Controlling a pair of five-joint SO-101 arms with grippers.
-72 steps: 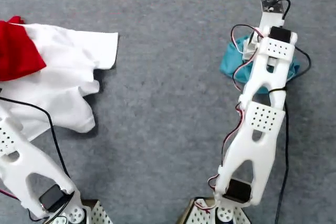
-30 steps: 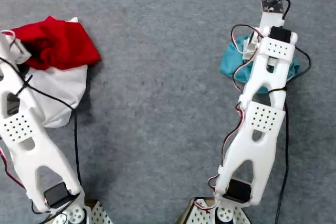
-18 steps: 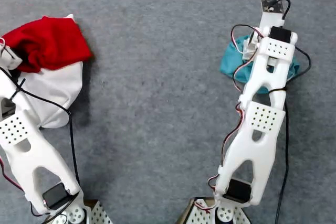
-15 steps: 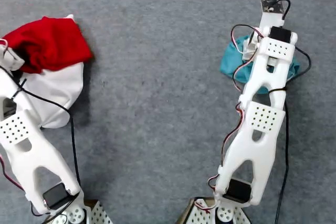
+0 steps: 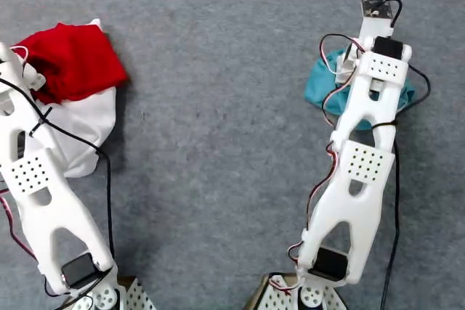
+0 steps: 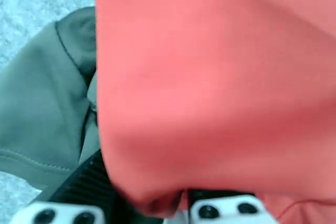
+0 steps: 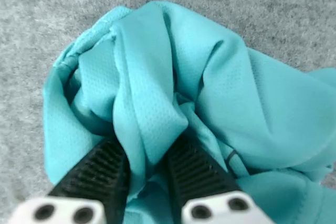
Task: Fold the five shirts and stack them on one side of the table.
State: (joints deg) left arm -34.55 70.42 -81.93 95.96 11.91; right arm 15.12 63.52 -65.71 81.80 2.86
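Pinching two shirts on a grey counter (image 5: 218,143)

At the counter's left edge, the left claw (image 6: 152,203) clamps the red shirt (image 5: 76,59), bunched atop a white shirt (image 5: 83,125). Far right, the right claw (image 7: 149,166) closes narrowly on a fold of the crumpled teal shirt (image 7: 220,93).

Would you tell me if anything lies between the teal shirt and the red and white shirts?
Nothing visible does; only grey table lies between the teal shirt and the red shirt atop the white shirt.

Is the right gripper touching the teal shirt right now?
Touching. The right wrist view shows the right gripper closed on a fold of the teal shirt.
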